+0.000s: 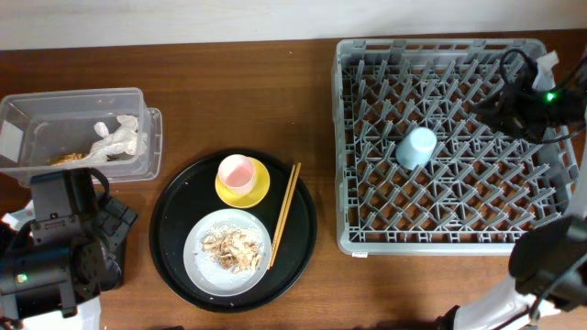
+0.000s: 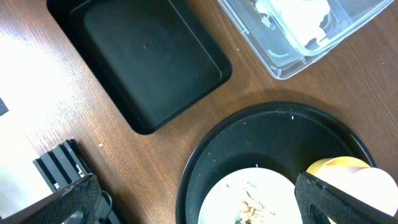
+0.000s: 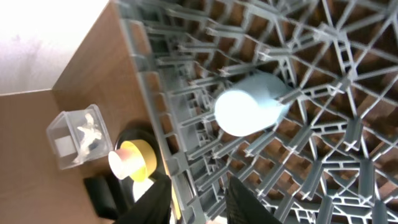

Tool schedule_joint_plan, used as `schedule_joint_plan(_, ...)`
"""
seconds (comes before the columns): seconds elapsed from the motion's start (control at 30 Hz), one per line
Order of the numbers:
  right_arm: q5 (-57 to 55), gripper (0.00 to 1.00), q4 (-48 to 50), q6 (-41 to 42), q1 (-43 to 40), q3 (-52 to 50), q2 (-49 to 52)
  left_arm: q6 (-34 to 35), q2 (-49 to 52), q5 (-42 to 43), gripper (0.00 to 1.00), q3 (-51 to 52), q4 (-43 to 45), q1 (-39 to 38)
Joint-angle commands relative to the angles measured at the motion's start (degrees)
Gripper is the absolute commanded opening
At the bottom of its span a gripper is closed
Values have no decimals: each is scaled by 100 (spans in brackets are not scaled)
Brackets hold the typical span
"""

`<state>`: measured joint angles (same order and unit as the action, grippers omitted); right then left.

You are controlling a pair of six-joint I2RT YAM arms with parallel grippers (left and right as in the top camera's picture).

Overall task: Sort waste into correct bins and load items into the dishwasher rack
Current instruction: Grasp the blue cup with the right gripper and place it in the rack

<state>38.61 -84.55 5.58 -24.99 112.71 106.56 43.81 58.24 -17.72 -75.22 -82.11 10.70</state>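
Note:
A light-blue cup (image 1: 417, 147) lies in the grey dishwasher rack (image 1: 449, 234); it also shows in the right wrist view (image 3: 249, 106). My right gripper (image 3: 199, 202) is open and empty above the rack, apart from the cup. A pink cup (image 1: 236, 170) stands on a yellow saucer (image 1: 246, 187). A pale plate (image 1: 197, 261) holds food scraps (image 1: 234, 247). Chopsticks (image 1: 284, 214) lie beside it. The clear tub (image 1: 55, 110) holds white tissue (image 1: 119, 137). My left gripper (image 2: 199, 205) is open and empty to the left of the round black tray. The shallow black tray (image 2: 149, 59) is empty.
The cup, saucer, plate and chopsticks all sit on a large round black tray (image 1: 174, 211). In the overhead view my left arm (image 1: 60, 243) covers the shallow black tray. The right arm (image 1: 527, 105) hangs over the rack's far right corner.

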Motion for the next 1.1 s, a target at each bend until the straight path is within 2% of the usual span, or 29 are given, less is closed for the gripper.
schedule_joint_plan(0.0,-256,39,-343,-59,1027,249,-616,50,-17,0,99,-26,-4,24)
schedule_joint_plan(0.07,-254,62,-289,-59,2634,245,-658,50,-17,0,99,-26,-4,24)
schedule_joint_plan(0.1,-304,98,-55,52,3359,243,-581,50,-17,0,99,-26,-4,24)
schedule_joint_plan(0.13,-520,98,455,446,4319,236,-435,48,-17,0,99,-26,-4,24)
schedule_joint_plan(0.17,-946,98,804,820,4892,236,-306,48,-17,0,99,-26,-4,24)
schedule_joint_plan(0.27,-2557,98,1045,2024,6170,236,107,50,-17,0,99,-26,-4,24)
schedule_joint_plan(0.3,-2717,98,1051,2197,6454,236,238,48,-17,0,99,-26,-4,24)
schedule_joint_plan(0.4,-2234,98,1268,2387,6931,236,321,48,-17,0,99,-26,-4,24)
schedule_joint_plan(0.53,-2280,99,1329,2389,7123,186,358,48,-17,0,99,-26,-4,24)
schedule_joint_plan(0.57,-2404,98,1349,2610,7211,184,358,48,-17,0,99,-26,-4,24)
schedule_joint_plan(0.7,-4402,98,1346,4065,8011,184,389,50,-17,0,99,-26,-4,24)
schedule_joint_plan(0.77,-4981,98,1309,4450,8303,184,555,48,-17,0,99,-26,-4,24)
schedule_joint_plan(0.97,-5250,98,892,4422,8061,184,730,50,-17,0,99,-26,-4,24)
schedule_joint_plan(1.07,-5160,99,472,4424,7427,184,734,50,-17,0,99,-26,-4,24)
